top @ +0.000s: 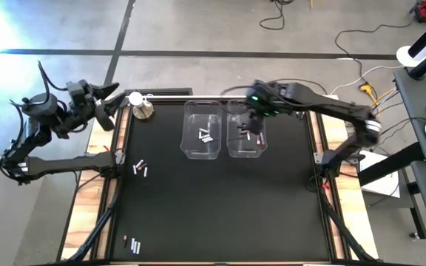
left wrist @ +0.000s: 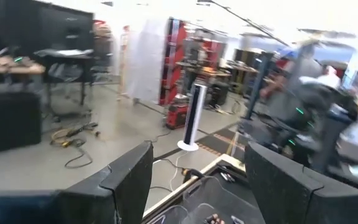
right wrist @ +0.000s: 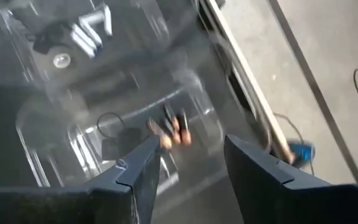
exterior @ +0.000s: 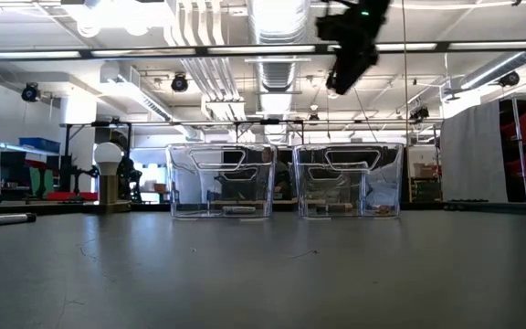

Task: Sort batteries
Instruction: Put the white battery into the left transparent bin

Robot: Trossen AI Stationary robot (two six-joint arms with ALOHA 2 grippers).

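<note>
Loose batteries [top: 140, 168] near; right end effector [top: 251, 127] open above right bin [top: 246, 129].

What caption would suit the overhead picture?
Right gripper open above the right bin; left gripper open at the table's edge; loose batteries wait.

bright ceiling lights [exterior: 117, 14] glare in the low view; both wrist views are motion-blurred, the floor [top: 6, 29] washed out.
</note>
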